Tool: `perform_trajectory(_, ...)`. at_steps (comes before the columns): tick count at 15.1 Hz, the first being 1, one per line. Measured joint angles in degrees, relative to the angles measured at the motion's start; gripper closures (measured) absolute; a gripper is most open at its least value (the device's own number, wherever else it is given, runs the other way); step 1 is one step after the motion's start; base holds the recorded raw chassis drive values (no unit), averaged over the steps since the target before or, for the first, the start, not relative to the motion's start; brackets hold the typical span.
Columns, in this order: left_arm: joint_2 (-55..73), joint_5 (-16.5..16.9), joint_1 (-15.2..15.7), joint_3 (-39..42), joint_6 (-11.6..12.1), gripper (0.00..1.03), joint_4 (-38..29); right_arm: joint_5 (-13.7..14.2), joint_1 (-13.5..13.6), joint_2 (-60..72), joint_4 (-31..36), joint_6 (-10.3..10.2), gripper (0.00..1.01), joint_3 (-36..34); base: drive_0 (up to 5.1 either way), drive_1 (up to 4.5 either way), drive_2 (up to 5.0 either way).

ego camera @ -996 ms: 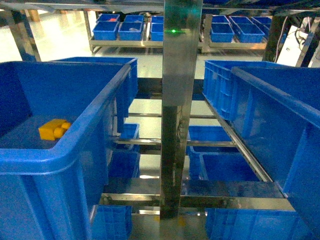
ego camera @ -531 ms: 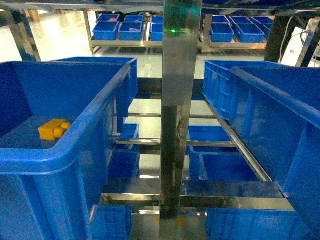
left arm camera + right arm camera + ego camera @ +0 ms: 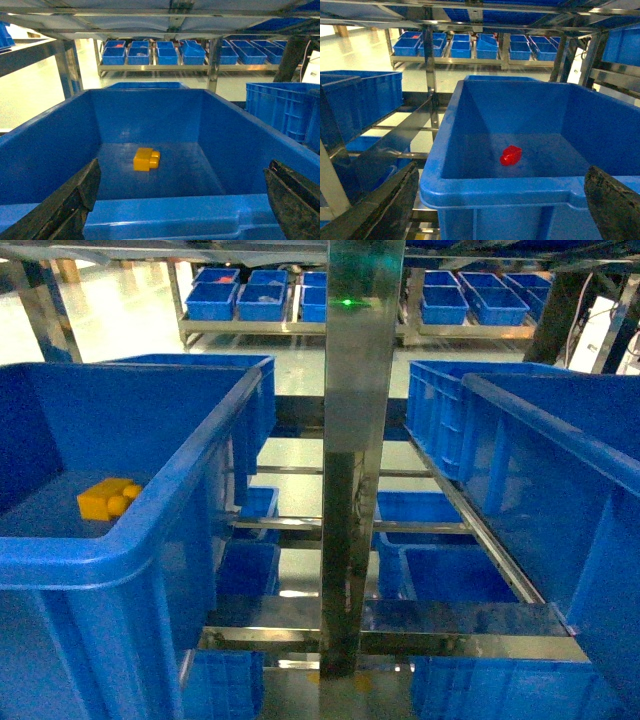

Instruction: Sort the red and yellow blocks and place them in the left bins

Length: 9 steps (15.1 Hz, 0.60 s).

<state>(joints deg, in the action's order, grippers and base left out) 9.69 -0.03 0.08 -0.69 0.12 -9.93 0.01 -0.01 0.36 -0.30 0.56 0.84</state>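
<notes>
Yellow block (image 3: pixel 146 159) lies in the left blue crate (image 3: pixel 150 215); red block (image 3: pixel 511 155) in another crate (image 3: pixel 495 192). Both grippers' fingers (image 3: pixel 70 200) (image 3: pixel 612 200) spread wide, empty.

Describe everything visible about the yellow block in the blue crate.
The yellow block is a chunky orange-yellow toy brick of glossy plastic, boxy, with rounded studs bulging from its right side. It lies alone on the smooth floor of a deep blue crate, roughly at the middle of that floor in the left wrist view, clear of all four walls. Nothing touches it but the floor, and neither gripper holds it. The head view shows it over the crate's near rim, its studs again on the right.
</notes>
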Motion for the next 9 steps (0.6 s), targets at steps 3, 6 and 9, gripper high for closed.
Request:
perform_trajectory(3, 0.0, 0.0, 0.0, -0.02, 0.0, 0.05, 0.0, 0.0, 0.0, 0.0, 0.0, 0.0, 0.03, 0.0, 0.0, 0.0, 0.0)
perform_trajectory(6, 0.0, 0.0, 0.0, -0.02, 0.0, 0.05, 0.0, 0.0, 0.0, 0.0, 0.0, 0.0, 0.03, 0.0, 0.0, 0.0, 0.0)
perform_trajectory(9, 0.0, 0.0, 0.0, -0.02, 0.0, 0.05, 0.0, -0.02, 0.0, 0.0, 0.0, 0.0, 0.03, 0.0, 0.0, 0.0, 0.0)
